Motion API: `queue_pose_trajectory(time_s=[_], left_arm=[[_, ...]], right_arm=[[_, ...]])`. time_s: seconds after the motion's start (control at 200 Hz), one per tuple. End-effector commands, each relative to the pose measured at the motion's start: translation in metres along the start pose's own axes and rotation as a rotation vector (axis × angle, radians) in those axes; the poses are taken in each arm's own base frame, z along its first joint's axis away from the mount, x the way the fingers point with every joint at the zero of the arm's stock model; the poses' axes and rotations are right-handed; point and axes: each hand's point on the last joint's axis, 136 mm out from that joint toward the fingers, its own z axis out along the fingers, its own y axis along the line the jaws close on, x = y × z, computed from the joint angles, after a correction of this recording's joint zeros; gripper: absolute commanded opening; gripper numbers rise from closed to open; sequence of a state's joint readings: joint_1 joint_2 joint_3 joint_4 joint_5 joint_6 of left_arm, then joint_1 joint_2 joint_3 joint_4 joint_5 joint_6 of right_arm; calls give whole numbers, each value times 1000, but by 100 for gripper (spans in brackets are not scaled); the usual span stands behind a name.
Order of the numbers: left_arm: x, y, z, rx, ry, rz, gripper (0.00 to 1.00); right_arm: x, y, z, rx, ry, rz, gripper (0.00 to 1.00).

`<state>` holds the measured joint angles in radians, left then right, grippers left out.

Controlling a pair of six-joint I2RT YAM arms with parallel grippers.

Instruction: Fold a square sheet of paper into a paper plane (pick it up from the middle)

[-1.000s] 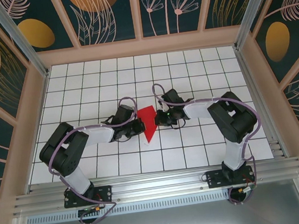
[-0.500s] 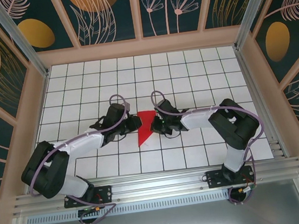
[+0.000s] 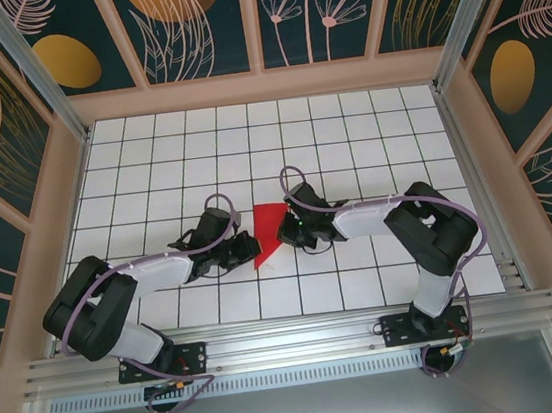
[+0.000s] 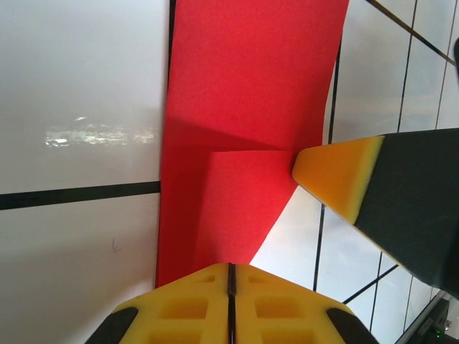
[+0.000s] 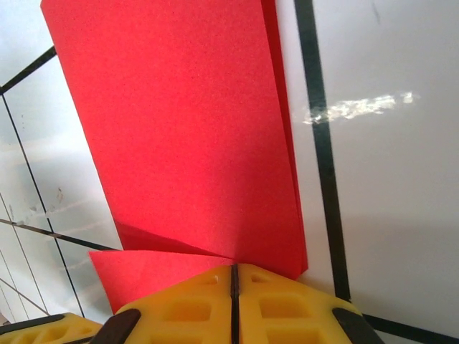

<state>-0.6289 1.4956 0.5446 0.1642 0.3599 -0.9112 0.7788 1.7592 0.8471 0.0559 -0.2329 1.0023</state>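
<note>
**Finding:** The red sheet [image 3: 267, 230], partly folded into a narrow wedge, lies at the centre of the table [image 3: 348, 137]. The left tool [image 3: 244, 248] bears on its 8 o'clock edge and the right tool [image 3: 286, 231] on its 3 o'clock edge. Both are closed, pads together.

**Judged purpose:** The tools pin opposite sides so a folded flap holds its crease.

**Not determinable:** Whether either tool pinches the paper or merely presses it. The layers beneath the pads are hidden.
</note>
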Motion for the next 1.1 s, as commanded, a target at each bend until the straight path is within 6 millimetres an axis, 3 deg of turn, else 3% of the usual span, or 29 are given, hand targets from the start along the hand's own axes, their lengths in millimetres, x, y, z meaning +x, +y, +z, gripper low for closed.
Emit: queue_pose_trajectory(time_s=[0.0, 0.205, 0.3, 0.63, 0.906, 1.096], left_arm=[[8, 6, 5, -7, 33, -3, 8], [14, 25, 9, -83, 48, -11, 5], [15, 28, 10, -94, 49, -12, 5], [12, 30, 12, -109, 45, -11, 4], [12, 21, 7, -74, 46, -11, 5], [17, 0, 2, 39, 64, -13, 9]], right_arm=[[-6, 14, -2, -25, -11, -40, 10], [-7, 47, -19, -131, -16, -177, 10], [-2, 52, -24, -147, 0, -209, 10], [36, 33, 1, -103, 145, -238, 9], [38, 12, 17, -33, 171, -214, 9], [37, 7, 19, -13, 168, -207, 9]])
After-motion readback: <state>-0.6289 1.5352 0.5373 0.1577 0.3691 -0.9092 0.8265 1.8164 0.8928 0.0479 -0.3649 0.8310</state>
